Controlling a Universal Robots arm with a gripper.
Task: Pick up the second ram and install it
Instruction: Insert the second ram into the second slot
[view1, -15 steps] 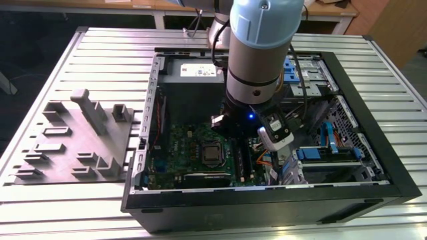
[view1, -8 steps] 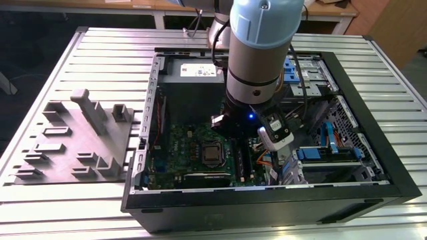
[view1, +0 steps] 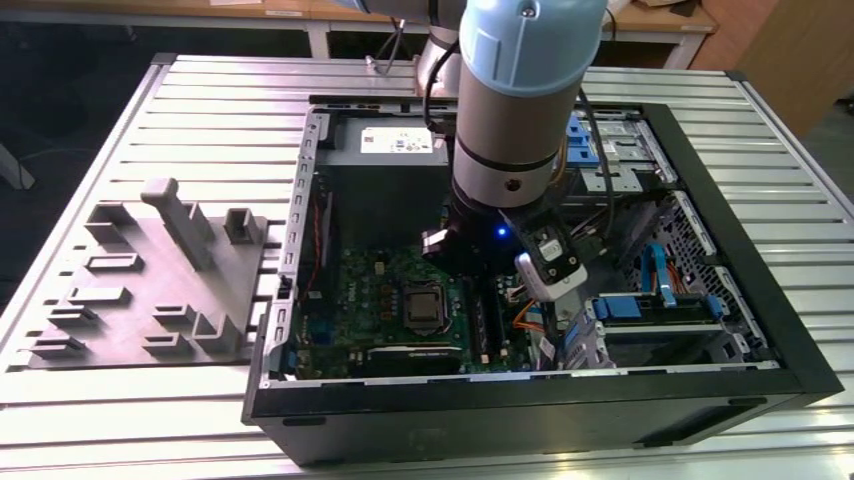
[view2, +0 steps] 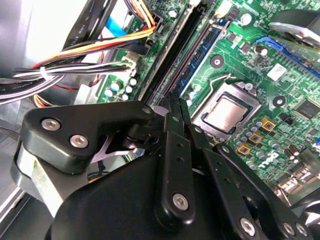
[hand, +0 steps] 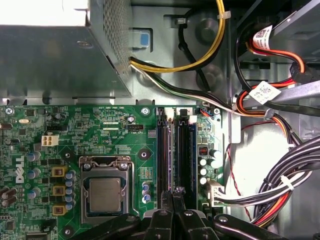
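My gripper (hand: 174, 192) (view2: 175, 107) is down inside the open computer case, over the memory slots of the green motherboard (view1: 380, 280) (hand: 125, 145). Its two black fingers are pinched together. A slot runs away from the fingertips between the black slot rails. In the exterior view the arm's wrist (view1: 505, 235) covers the fingers and part of the slots.
The processor socket (hand: 105, 192) (view1: 423, 305) lies just beside the slots. Bundled cables (hand: 280, 180) (view2: 75, 65) crowd the other side. The black case wall (view1: 534, 390) rings the work area. A grey tray with upright blocks (view1: 147, 290) sits on the slatted table at the exterior view's left.
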